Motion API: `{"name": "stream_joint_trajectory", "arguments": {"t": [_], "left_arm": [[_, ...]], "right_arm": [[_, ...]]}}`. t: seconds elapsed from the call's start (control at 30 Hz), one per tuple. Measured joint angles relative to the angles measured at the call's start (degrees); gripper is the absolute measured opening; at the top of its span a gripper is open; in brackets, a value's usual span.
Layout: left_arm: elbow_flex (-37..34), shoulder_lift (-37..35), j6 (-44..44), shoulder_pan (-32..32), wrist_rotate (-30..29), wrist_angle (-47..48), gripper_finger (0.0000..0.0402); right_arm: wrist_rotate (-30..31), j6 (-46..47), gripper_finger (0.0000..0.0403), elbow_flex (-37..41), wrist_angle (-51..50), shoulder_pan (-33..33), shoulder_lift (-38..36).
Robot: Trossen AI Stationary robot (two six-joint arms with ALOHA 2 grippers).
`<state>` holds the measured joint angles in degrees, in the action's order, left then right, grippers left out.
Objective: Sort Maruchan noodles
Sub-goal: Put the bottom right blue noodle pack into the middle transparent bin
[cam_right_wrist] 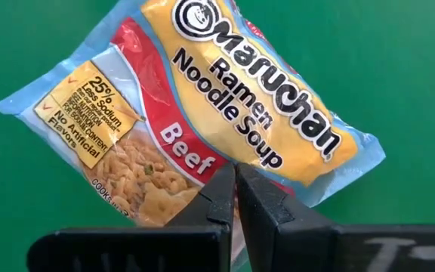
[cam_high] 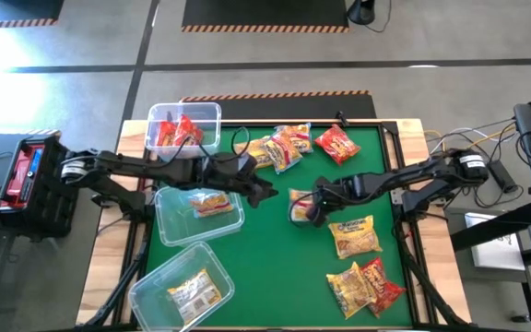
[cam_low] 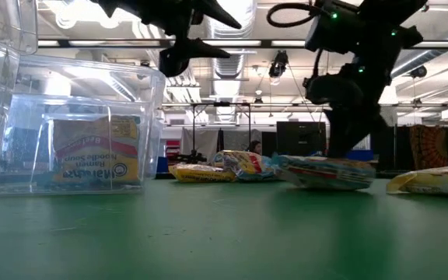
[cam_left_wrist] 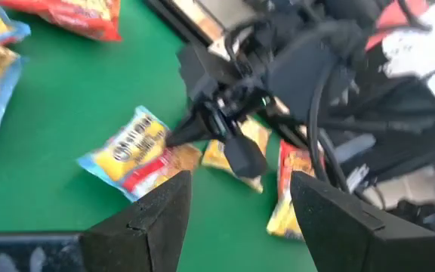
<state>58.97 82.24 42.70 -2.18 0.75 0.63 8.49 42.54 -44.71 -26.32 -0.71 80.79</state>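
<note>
From above, three bins [cam_high: 184,126] on the bench's [cam_high: 275,258] left each hold packets; loose packets [cam_high: 354,234] lie mid-bench, at the far edge and near right, so sorting looks partly done. The right gripper [cam_high: 304,208] sits over a blue-edged packet [cam_high: 300,196].

Low view: one binned packet [cam_low: 96,149] shows; others lie beyond.

Left wrist: the left gripper [cam_left_wrist: 240,198] hovers with jaws spread.

Right wrist: the right gripper [cam_right_wrist: 236,198], jaws pressed together, pinches the Beef packet's [cam_right_wrist: 202,113] edge, as far as shows.
</note>
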Motion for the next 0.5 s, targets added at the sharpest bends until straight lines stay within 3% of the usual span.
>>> {"name": "stream_joint_trajectory", "arguments": {"t": [0.2,0.5], "left_arm": [[0.16,1.58,-0.25,-0.09,-0.2,1.01,0.021],[2.77,8.31,4.66,0.81,0.34,1.33,0.021]], "right_arm": [[0.29,-1.27,0.0009,-0.15,3.58,1.5,-0.67],[-1.19,-1.04,0.0009,-0.67,0.19,1.5,-9.36]]}}
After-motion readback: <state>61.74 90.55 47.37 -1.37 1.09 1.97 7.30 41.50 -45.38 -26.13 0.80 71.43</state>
